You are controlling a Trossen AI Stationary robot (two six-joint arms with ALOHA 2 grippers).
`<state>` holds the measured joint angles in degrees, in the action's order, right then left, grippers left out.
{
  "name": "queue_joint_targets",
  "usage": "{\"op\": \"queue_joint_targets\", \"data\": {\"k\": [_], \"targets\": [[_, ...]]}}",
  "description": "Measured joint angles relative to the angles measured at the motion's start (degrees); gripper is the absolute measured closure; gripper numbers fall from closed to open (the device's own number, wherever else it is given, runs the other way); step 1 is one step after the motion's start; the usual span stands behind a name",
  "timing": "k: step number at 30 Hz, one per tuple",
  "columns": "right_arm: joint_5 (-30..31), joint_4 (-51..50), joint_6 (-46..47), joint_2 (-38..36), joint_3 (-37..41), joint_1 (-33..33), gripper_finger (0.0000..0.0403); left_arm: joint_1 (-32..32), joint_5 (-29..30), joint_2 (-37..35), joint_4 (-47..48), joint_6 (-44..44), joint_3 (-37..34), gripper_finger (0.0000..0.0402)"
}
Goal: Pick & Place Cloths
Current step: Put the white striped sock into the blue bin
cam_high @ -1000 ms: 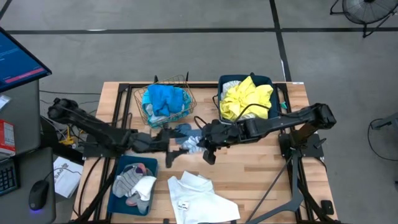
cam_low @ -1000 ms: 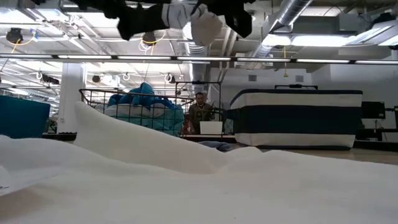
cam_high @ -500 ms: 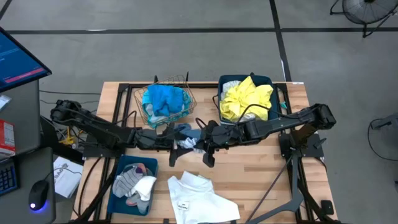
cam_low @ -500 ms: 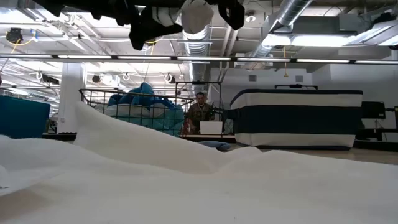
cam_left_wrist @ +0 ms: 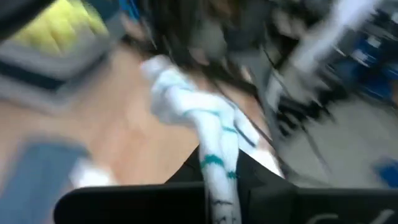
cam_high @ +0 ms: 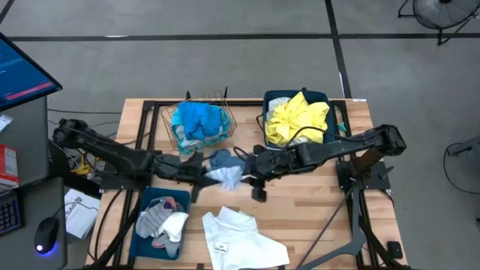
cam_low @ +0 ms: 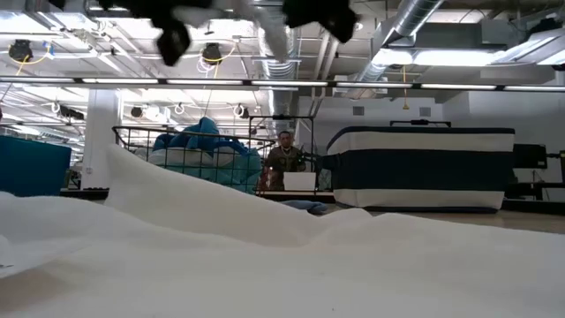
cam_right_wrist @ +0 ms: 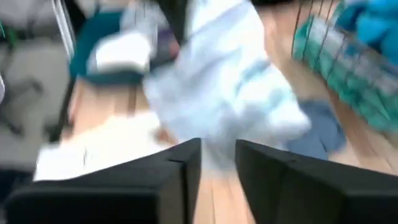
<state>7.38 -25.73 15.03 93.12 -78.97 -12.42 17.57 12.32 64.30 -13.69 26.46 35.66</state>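
A white sock with teal stripes hangs above the middle of the table between my two grippers. My left gripper reaches in from the left and is shut on it. My right gripper faces it from the right with its fingers apart, and the sock lies just ahead of them. Whether they touch it I cannot tell. In the low view the sock shows at the top, high above the table. My left gripper pinches one narrow end of the sock between its two fingers. It comes in level from the table's left, with the fingers along the sock. The rest of the sock runs on past the fingertips to a bunched end, clear of the table.
A copper wire basket with teal cloths stands at the far middle. A dark blue bin with a yellow cloth stands to its right. A blue cloth lies on the table. A bin of socks and a white garment sit near.
My left gripper has closed in on the sock from the left, shut on it and taken hold. My right gripper, which carried the sock, has stayed about where it was and begun to open its fingers. The sock has stayed in the air and shifted slightly toward the left.
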Motion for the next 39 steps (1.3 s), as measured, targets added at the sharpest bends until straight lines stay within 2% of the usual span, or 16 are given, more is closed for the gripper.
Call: {"op": "queue_joint_targets", "data": {"k": [4,7,13,19,25,30,34,39], "targets": [[-0.1,-10.4,-0.9,-2.4,-3.6,-0.6,0.0247,4.2,-7.0,-9.2,19.8,11.2,0.0,0.0401],[0.0,-12.6,-0.2,-3.7,-4.4,-1.0,0.0208,8.4,-10.7,-15.8,31.1,20.0,0.0,0.0401],[0.4,-12.2,0.0,-4.2,-4.5,-1.1,0.0173,19.3,-21.0,-21.7,42.9,41.2,0.0,0.0401],[0.4,-10.8,-0.2,-0.2,-4.5,-0.4,0.0179,30.8,-22.9,-17.8,51.8,53.7,0.0,0.0401],[0.6,-10.5,-2.6,6.3,-4.1,2.0,0.0178,37.8,-23.2,-8.2,55.8,58.1,-0.2,0.0401],[0.6,-8.5,-4.7,14.2,-4.0,6.3,0.0154,40.5,-24.2,-1.2,55.3,59.2,-0.4,0.0394],[0.4,-5.1,-8.8,19.9,-4.1,9.9,0.0132,41.1,-24.2,1.3,55.3,59.2,-0.4,0.0361],[0.3,-1.3,-10.5,25.4,-4.1,13.6,0.0115,41.1,-24.3,1.7,53.8,59.5,-0.4,0.0291]]}}
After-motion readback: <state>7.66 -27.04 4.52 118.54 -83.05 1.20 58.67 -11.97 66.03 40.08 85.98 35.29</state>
